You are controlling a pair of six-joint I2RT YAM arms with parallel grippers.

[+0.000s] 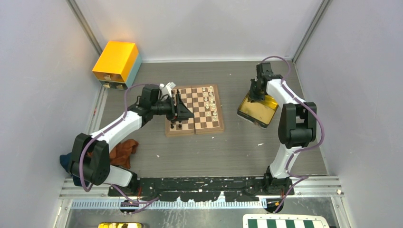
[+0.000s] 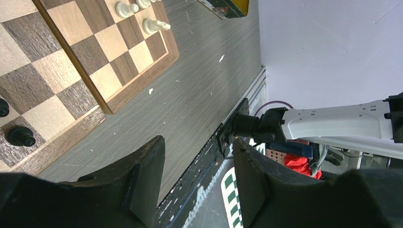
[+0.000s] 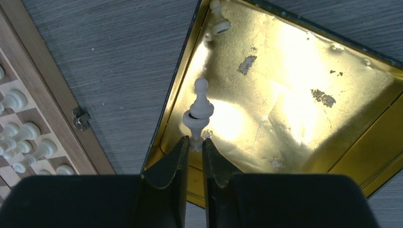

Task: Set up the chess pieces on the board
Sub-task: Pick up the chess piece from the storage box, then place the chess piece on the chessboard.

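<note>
The wooden board (image 1: 202,124) lies mid-table, with cream-white chess pieces (image 1: 210,100) along its right side and black ones (image 1: 177,125) at its near left corner. My left gripper (image 1: 183,113) hovers over the board's left part; its jaws are open with nothing between them (image 2: 198,142), and two black pieces (image 2: 19,137) stand to the left of them. My right gripper (image 3: 195,142) is over the gold tray (image 3: 294,95), shut on the head end of a white piece (image 3: 199,110). Another white piece (image 3: 219,19) lies in the tray's far corner.
A yellow box (image 1: 116,61) stands at the back left. A rust cloth (image 1: 124,151) lies by the left arm. A green-and-white checkered board (image 1: 285,222) sits below the arm bases. White pieces (image 3: 14,100) on the board's edge are left of the tray.
</note>
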